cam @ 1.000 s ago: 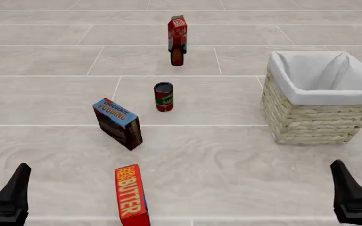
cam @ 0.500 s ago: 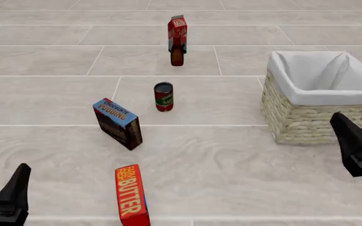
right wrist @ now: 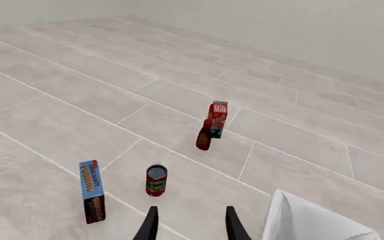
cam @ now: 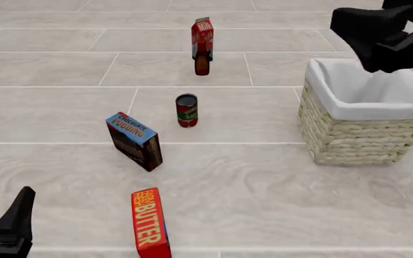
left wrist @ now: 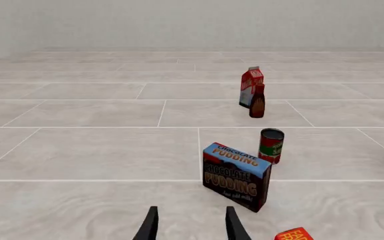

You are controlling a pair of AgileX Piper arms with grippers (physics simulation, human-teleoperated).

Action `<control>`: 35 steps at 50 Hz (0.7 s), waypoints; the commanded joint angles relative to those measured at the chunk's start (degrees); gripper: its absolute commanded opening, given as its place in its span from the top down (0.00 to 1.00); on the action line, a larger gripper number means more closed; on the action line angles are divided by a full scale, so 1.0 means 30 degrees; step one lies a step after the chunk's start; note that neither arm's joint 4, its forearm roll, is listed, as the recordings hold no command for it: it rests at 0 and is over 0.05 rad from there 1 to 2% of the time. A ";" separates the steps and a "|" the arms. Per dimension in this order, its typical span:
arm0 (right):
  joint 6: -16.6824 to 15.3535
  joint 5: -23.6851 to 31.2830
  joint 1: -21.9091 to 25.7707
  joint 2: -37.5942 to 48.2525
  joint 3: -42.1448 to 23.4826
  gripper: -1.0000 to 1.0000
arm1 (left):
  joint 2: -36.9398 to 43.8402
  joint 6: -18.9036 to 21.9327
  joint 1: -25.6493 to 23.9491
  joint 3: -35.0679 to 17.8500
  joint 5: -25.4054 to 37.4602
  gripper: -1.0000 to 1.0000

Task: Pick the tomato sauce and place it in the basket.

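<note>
Standing upright — tomato sauce (cam: 186, 110) | right gripper (cam: 378, 37) above basket (cam: 357, 134), empty

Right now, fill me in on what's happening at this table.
Nothing is held yet. The tomato sauce stands upright on the table, untouched, left of the basket. The right hand has swung up high over the basket's far side, fingers apart and empty. The left hand waits low at the near edge, open.

"BUTTER" runs down the red box (cam: 150, 223) at lower centre; "CHOCOLATE PUDDING" marks the dark box (left wrist: 236, 176); "Milk" tops the red carton (cam: 202, 36).
</note>
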 commanded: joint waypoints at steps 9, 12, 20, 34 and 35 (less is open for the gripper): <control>0.0137 0.0249 0.2368 0.7494 -0.5920 0.00 | 0.0000 0.0000 0.0000 0.0000 0.0000 0.00; 0.0544 0.0152 0.2401 0.8781 -0.6791 0.00 | 0.0000 0.0000 0.0000 0.0000 0.0000 0.00; 0.0629 0.0559 0.2883 1.0906 -0.8854 0.00 | 0.0000 0.0000 0.0000 0.0000 0.0000 0.00; 0.1372 0.1176 0.3087 1.4021 -1.1605 0.00 | 0.0000 0.0000 0.0000 0.0000 0.0000 0.00; 0.1409 0.1134 0.3125 1.4266 -1.1677 0.00 | 0.0000 0.0000 0.0000 0.0000 0.0000 0.00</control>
